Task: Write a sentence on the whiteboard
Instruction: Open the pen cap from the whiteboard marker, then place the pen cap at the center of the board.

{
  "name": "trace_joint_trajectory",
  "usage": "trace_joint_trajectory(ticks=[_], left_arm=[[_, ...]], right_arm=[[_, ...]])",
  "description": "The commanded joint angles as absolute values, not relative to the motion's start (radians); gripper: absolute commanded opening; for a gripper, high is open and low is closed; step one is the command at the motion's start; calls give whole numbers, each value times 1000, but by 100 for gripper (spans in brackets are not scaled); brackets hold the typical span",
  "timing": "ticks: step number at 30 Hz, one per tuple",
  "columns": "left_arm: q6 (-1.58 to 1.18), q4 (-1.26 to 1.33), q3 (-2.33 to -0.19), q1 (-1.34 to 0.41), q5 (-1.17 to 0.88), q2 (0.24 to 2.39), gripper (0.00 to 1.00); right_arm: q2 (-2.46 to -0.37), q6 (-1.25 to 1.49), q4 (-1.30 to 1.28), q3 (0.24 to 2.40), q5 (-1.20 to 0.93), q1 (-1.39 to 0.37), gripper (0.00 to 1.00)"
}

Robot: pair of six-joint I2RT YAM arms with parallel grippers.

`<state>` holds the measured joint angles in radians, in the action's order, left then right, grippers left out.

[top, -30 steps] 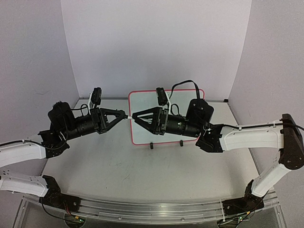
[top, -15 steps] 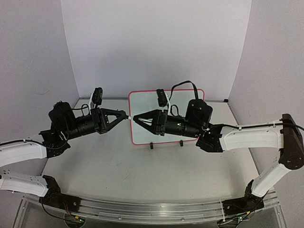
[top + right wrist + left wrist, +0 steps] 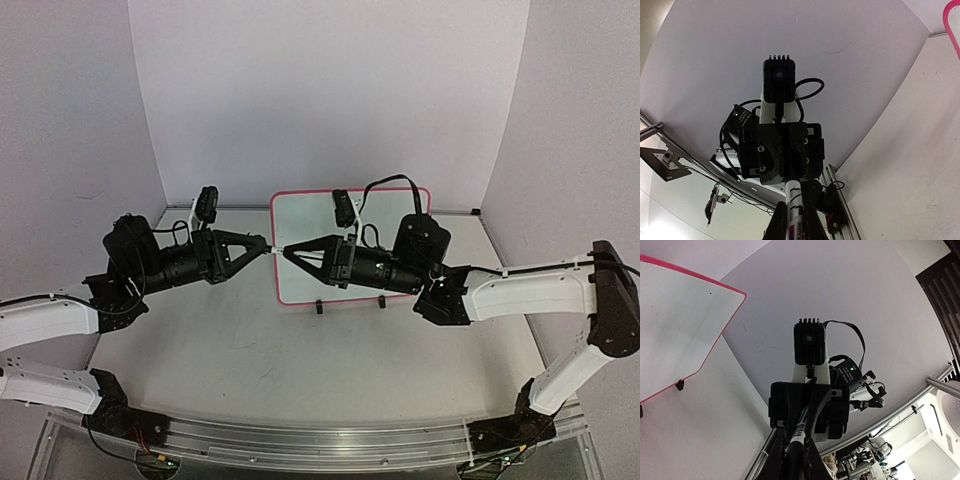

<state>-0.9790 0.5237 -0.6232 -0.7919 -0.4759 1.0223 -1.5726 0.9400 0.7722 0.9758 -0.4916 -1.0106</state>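
The whiteboard (image 3: 300,215), white with a red-pink frame, stands upright at the back centre on two black feet. Where its face shows (image 3: 675,325) I see no sentence. In front of its left edge my two grippers meet tip to tip in the air. A marker (image 3: 275,247) bridges them. My left gripper (image 3: 264,245) is shut on its dark end (image 3: 799,450). My right gripper (image 3: 288,250) is shut on the white labelled barrel (image 3: 796,200). Each wrist view looks along the marker at the opposite gripper.
The right arm's black forearm (image 3: 385,268) crosses in front of the board's lower half and hides it. A pink corner of the board's frame (image 3: 952,25) shows at the right wrist view's top right. Grey walls close the table at the back and both sides.
The right gripper's jaws have closed onto the marker's free end. The left gripper has kept its grip and place.
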Motion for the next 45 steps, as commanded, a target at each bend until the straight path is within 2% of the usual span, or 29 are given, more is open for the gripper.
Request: trace_joint_trajectory(ticks=[1, 6, 10, 14, 17, 25, 31, 35, 41, 45], left_arm=[[-977, 517, -605, -792, -420, 1014, 0], [-1003, 500, -604, -775, -340, 995, 0], [-1065, 472, -555, -643, -330, 907, 0], [-1014, 286, -600, -575, -339, 847, 0], [-957, 146, -648, -572, -349, 876, 0], [-763, -267, -726, -566, -304, 1129, 0], [-639, -364, -808, -566, -343, 1359, 0], [-556, -437, -880, -566, -292, 1472, 0], [-504, -481, -943, -566, -255, 1608, 0], [-489, -480, -951, -567, -266, 1657, 4]], right_arm=[[-1543, 959, 828, 959, -463, -1017, 0], [-1506, 966, 828, 906, -450, -1000, 0], [-1420, 961, 820, 819, -443, -945, 0], [-1341, 935, 756, 751, -464, -872, 0], [-1288, 866, 613, 758, -466, -850, 0], [-1239, 732, 350, 813, -451, -839, 0], [-1244, 660, 228, 854, -431, -840, 0], [-1251, 649, 210, 854, -424, -842, 0], [-1267, 645, 186, 854, -410, -844, 0], [-1266, 651, 184, 848, -398, -850, 0]])
